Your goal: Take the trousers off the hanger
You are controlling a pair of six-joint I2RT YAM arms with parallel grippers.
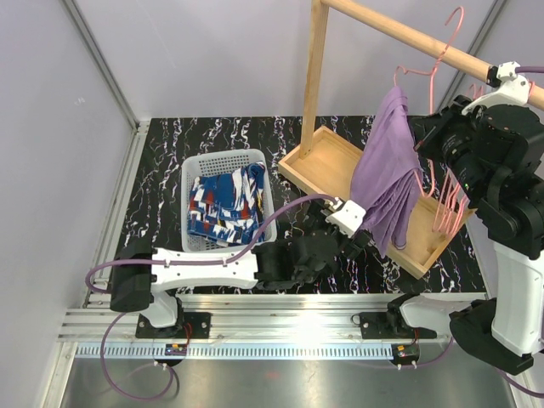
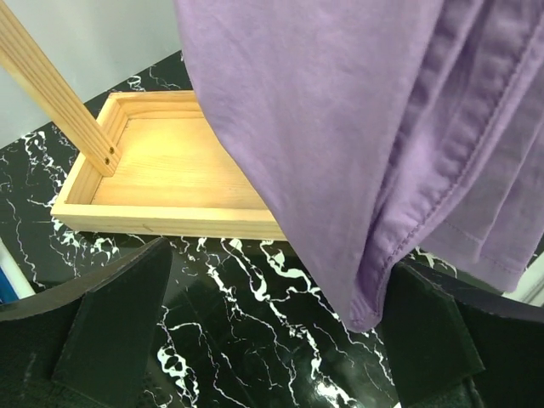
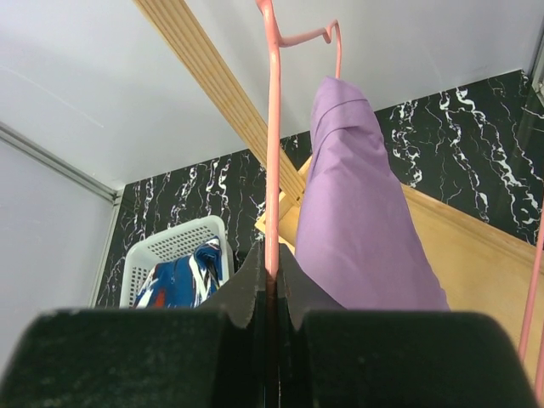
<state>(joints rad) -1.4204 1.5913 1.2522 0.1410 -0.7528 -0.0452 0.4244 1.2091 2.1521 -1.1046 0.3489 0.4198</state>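
Lilac trousers (image 1: 387, 170) hung between the spread fingers of the left gripper (image 2: 272, 340) while the right gripper (image 3: 272, 272) pinched the pink hanger (image 3: 273, 127), so closing and pulling down seemed next.

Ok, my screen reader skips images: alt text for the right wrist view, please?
The right gripper is shut on a pink hanger rising straight up, with lilac trousers hanging just to its right. Behind, a wooden rail runs diagonally, and a white basket on the black marbled table holds blue patterned trousers.

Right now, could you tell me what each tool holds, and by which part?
Right tool: shut on the pink hanger, on a straight wire stretch. Left tool: open, holding nothing.
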